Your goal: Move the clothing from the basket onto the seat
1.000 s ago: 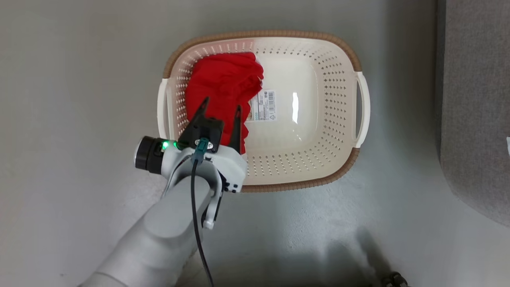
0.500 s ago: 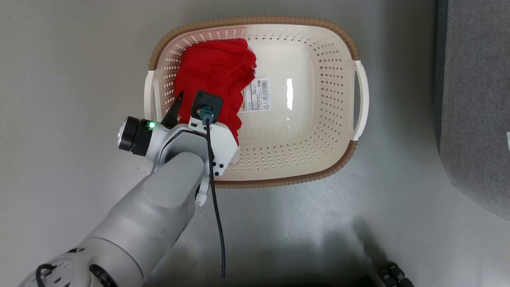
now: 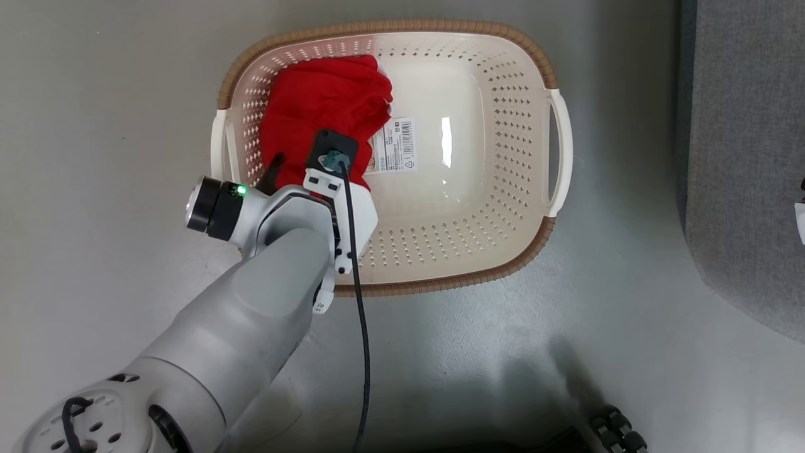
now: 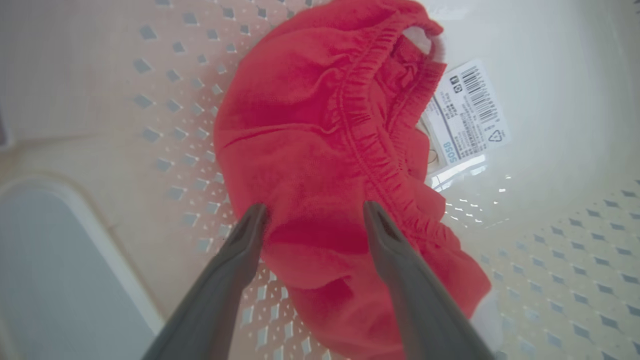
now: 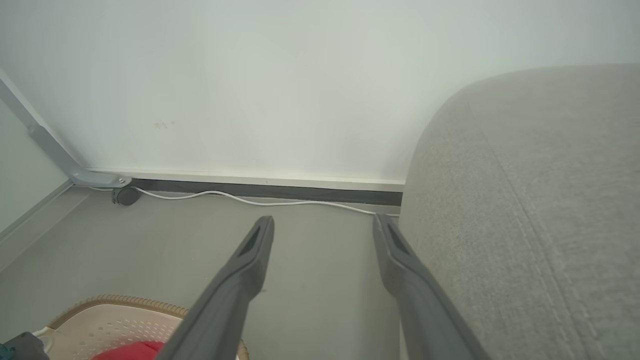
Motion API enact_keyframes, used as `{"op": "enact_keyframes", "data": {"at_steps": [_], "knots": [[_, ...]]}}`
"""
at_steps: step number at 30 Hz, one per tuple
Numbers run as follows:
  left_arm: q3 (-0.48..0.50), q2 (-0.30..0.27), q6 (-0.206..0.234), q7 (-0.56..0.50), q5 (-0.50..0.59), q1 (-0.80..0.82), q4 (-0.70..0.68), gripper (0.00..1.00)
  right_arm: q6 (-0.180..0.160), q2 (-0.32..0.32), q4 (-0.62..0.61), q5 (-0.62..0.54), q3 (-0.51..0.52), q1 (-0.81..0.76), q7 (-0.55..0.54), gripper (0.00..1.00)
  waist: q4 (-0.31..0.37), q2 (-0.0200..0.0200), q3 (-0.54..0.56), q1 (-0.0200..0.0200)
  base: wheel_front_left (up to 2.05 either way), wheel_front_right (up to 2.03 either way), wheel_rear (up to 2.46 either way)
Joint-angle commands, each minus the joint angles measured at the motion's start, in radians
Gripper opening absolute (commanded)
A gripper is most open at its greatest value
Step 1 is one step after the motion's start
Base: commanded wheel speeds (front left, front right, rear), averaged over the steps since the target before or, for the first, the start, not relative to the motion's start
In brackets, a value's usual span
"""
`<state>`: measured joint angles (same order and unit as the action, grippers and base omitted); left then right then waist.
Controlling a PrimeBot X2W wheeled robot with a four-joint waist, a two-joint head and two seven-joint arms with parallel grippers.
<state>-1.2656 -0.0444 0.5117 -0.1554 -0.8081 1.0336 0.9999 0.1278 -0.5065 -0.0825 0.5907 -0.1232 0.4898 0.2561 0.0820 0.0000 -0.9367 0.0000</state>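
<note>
The clothing (image 3: 321, 110), a bright red crumpled garment with an elastic gathered seam, lies in the left half of the cream basket (image 3: 440, 26) on the floor. My left arm (image 3: 270, 283) reaches down into the basket. In the left wrist view my left gripper (image 4: 315, 212) is open, its two fingertips straddling a fold of the clothing (image 4: 310, 125) close against the basket's perforated wall (image 4: 165, 100). My right gripper (image 5: 324, 220) hangs open and empty above the floor, just left of the grey seat (image 5: 525, 200). The seat (image 3: 742, 157) fills the head view's right edge.
A barcode label (image 3: 393, 146) lies on the basket's bare base. A white cable (image 5: 260, 200) runs along the wall's foot, and a grey metal bar (image 5: 50, 145) slants at the left. A dark wheeled part (image 3: 619, 428) sits at the bottom right.
The head camera shifted. My left arm pushed forward and down into the basket, bringing its open fingers onto the red clothing. The clothing itself has not moved.
</note>
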Motion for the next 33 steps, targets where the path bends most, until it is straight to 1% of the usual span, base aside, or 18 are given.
{"op": "enact_keyframes", "data": {"at_steps": [1, 5, 7, 8, 9, 10, 11, 16, 20, 23, 27, 31, 32, 33], "knots": [[0.002, -0.006, 0.014, -0.011, 0.003, 0.014, -0.015, 1.0, 0.003, -0.015, -0.021, 0.013, -0.006, -0.027, 0.006, 1.0, 0.001, 0.0, -0.001, 0.0, 0.0, 0.0, 0.0], [-0.008, -0.006, 0.021, -0.053, 0.023, 0.023, -0.02, 1.0, 0.003, -0.01, -0.022, 0.013, -0.003, -0.024, 0.006, 1.0, 0.005, 0.0, -0.002, 0.0, 0.0, 0.0, 0.0], [-0.011, -0.006, 0.017, -0.073, 0.039, 0.026, -0.018, 1.0, 0.003, -0.008, -0.022, 0.014, -0.004, -0.022, 0.006, 1.0, 0.008, 0.0, -0.001, 0.0, 0.0, 0.0, 0.0], [-0.012, -0.006, 0.014, -0.083, 0.05, 0.027, -0.015, 0.87, 0.003, -0.007, -0.023, 0.014, -0.004, -0.021, 0.006, 1.0, 0.01, 0.0, -0.001, 0.0, 0.0, 0.0, 0.0], [-0.013, -0.006, 0.01, -0.093, 0.061, 0.028, -0.013, 0.57, 0.003, -0.007, -0.023, 0.015, -0.004, -0.02, 0.006, 1.0, 0.011, 0.0, -0.002, 0.0, 0.0, 0.0, 0.0], [-0.013, -0.006, 0.004, -0.098, 0.073, 0.03, -0.012, 0.22, 0.003, -0.006, -0.024, 0.016, -0.003, -0.02, 0.006, 1.0, 0.012, 0.0, -0.002, 0.0, 0.0, 0.0, 0.0], [-0.014, -0.006, -0.001, -0.103, 0.086, 0.03, -0.01, 0.0, 0.003, -0.006, -0.025, 0.017, -0.001, -0.02, 0.006, 1.0, 0.013, 0.0, -0.002, 0.0, 0.0, 0.0, 0.0], [-0.014, -0.006, -0.028, -0.143, 0.13, 0.024, -0.003, 0.0, 0.003, -0.004, -0.024, 0.018, 0.003, -0.021, 0.006, 1.0, 0.015, 0.0, 0.002, 0.0, 0.0, 0.0, 0.0], [-0.014, -0.006, -0.039, -0.159, 0.151, 0.017, -0.007, 0.0, 0.003, -0.002, -0.022, 0.02, 0.008, -0.019, 0.006, 1.0, 0.015, 0.0, 0.01, 0.0, 0.0, 0.0, 0.0], [-0.014, -0.006, -0.039, -0.121, 0.147, 0.01, -0.012, 0.0, 0.003, 0.0, -0.017, 0.021, 0.012, -0.02, 0.006, 1.0, 0.012, 0.0, 0.026, 0.0, 0.0, 0.0, 0.0], [-0.014, -0.006, -0.05, -0.025, 0.117, -0.007, -0.011, 0.0, 0.003, 0.004, -0.01, 0.019, 0.013, -0.021, 0.006, 1.0, 0.008, 0.0, 0.067, 0.0, 0.0, 0.0, 0.0], [-0.003, -0.006, -0.076, 0.068, 0.07, -0.03, 0.0, 0.0, 0.003, 0.006, -0.003, 0.012, 0.005, -0.024, 0.006, 1.0, 0.002, 0.0, 0.115, 0.0, 0.0, 0.0, 0.0], [-0.003, -0.006, -0.076, 0.068, 0.07, -0.03, 0.0, 0.0, 0.003, 0.006, -0.003, 0.012, 0.005, -0.024, 0.006, 1.0, 0.002, 0.0, 0.115, 0.0, 0.0, 0.0, 0.0], [-0.002, -0.006, -0.083, 0.094, 0.061, -0.035, 0.004, 0.0, 0.003, 0.008, -0.001, 0.011, 0.002, -0.026, 0.006, 1.0, 0.001, 0.0, 0.129, 0.0, 0.0, 0.0, 0.0]]}}
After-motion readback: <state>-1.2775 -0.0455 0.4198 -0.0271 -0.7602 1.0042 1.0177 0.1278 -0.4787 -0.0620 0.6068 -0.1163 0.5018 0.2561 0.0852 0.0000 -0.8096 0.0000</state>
